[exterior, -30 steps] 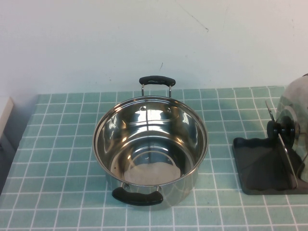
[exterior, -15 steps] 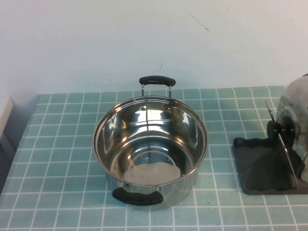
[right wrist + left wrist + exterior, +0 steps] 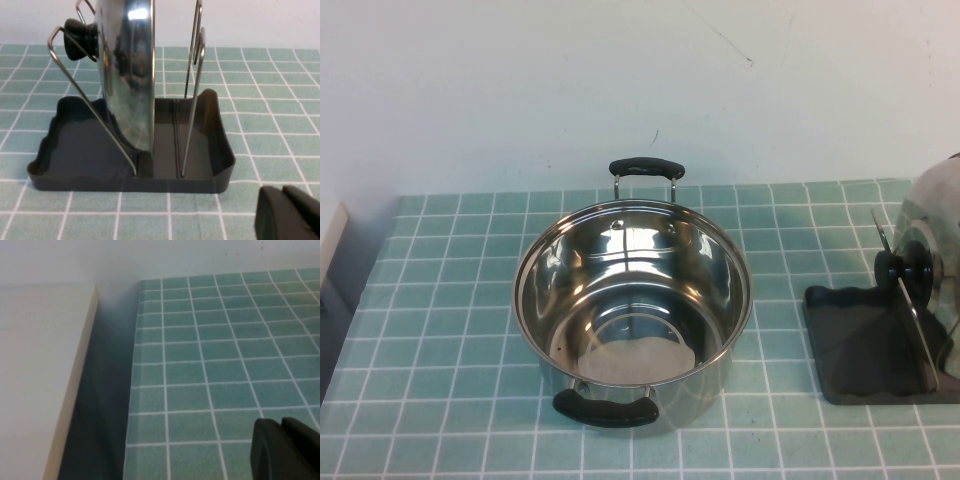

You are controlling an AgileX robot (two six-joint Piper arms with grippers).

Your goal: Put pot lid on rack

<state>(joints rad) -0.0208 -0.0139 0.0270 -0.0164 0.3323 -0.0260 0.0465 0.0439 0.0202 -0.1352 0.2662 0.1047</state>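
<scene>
Nothing has moved: the pot lid point(image 3: 127, 75) stands upright in the rack point(image 3: 210, 165) at the desk's point(image 3: 450, 300) right edge. Right gripper point(image 3: 287, 215) sits near the rack, left gripper point(image 3: 285, 450) well apart; I cannot tell either's state.

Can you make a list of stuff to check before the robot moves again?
1. Pot lid standing on edge in the rack: ok.
2. Wire prongs on both sides of the lid: ok.
3. Right gripper off the lid, in front of the rack: ok.
4. Left gripper over bare tiles, away from the pot: ok.
5. Pot empty and upright: ok.
6. Fingers open or shut: cannot tell.
</scene>
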